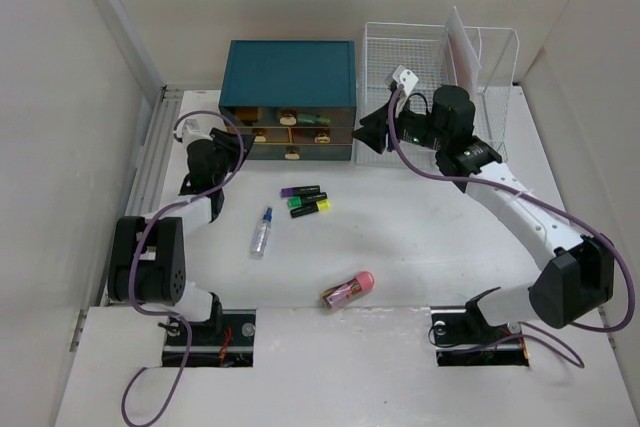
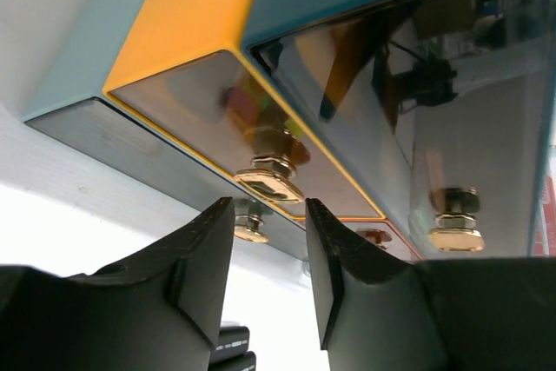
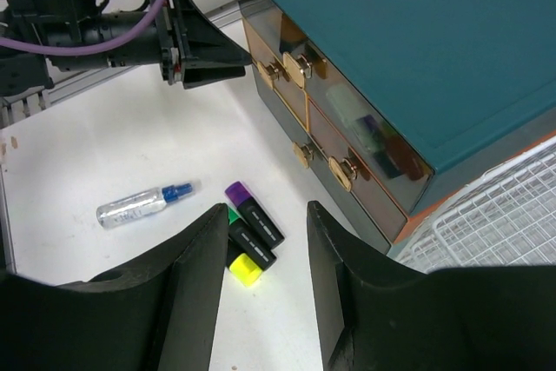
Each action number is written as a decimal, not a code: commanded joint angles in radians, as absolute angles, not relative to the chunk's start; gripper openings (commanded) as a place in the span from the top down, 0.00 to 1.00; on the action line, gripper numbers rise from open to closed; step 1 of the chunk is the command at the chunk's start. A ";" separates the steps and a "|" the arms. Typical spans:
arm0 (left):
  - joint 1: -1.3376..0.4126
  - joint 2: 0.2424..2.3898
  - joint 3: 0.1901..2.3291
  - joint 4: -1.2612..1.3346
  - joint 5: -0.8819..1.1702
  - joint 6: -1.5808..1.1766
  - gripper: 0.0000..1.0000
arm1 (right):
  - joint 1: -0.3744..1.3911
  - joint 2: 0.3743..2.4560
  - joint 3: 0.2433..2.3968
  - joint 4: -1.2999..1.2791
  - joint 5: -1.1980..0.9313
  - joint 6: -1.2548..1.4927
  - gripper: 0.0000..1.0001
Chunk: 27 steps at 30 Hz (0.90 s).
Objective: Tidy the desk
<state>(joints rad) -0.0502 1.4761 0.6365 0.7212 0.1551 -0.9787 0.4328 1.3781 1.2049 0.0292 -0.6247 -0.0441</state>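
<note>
Viewing from above: highlighters, spray bottle and pink-capped tube lie loose on the desk; tidying judged barely begun. Left wrist: left gripper parted around nothing, just short of a gold drawer knob. Right wrist: right gripper parted, empty.

Probably a robotics lab: white panels wall in the desk.

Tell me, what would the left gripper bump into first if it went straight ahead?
Probably the small gold metal knob on the teal drawer box, right ahead of the left gripper, though depth is unclear.
</note>
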 commanded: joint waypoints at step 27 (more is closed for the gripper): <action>-0.074 1.582 0.667 0.916 0.130 -1.051 0.55 | 0.420 1.356 1.216 0.063 -0.666 -0.031 0.53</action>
<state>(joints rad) -0.0654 1.5818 0.6384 0.8494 0.1379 -1.0382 0.4263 1.3781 1.2049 0.0292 -0.6407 -0.0441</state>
